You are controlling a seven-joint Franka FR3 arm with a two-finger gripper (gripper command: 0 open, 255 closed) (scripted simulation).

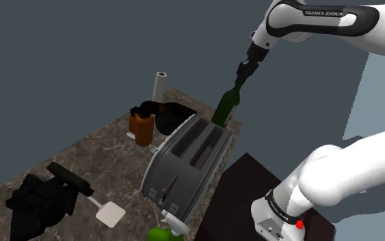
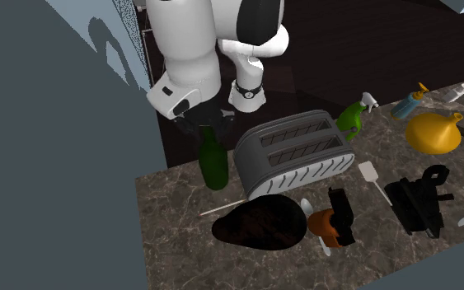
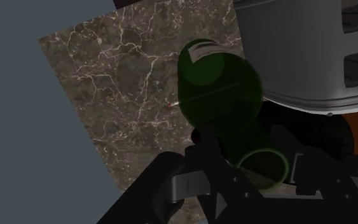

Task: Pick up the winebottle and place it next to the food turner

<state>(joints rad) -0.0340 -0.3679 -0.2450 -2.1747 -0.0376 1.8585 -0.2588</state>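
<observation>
A dark green wine bottle (image 1: 228, 105) stands behind the far end of the toaster, near the counter's edge by the stand. My gripper (image 1: 246, 72) comes down from above and is shut on the bottle's neck. In the second exterior view the bottle (image 2: 213, 162) is left of the toaster, with the gripper (image 2: 208, 123) over its top. The wrist view shows the bottle (image 3: 218, 89) running away from the gripper (image 3: 247, 168), tilted over the marble. I cannot tell whether its base touches the counter. The food turner (image 1: 108, 214), white-bladed with a black handle, lies at the counter's near end; in the second exterior view the turner (image 2: 367, 171) lies to the toaster's right.
A grey two-slot toaster (image 1: 184, 161) lies between bottle and turner. An orange and black appliance (image 1: 141, 126), a black rounded object (image 2: 259, 222) and a white roll (image 1: 159, 85) are beyond it. A black machine (image 1: 37, 204) sits by the turner; a green spray bottle (image 2: 352, 120) and a yellow vessel (image 2: 434, 132) lie further on.
</observation>
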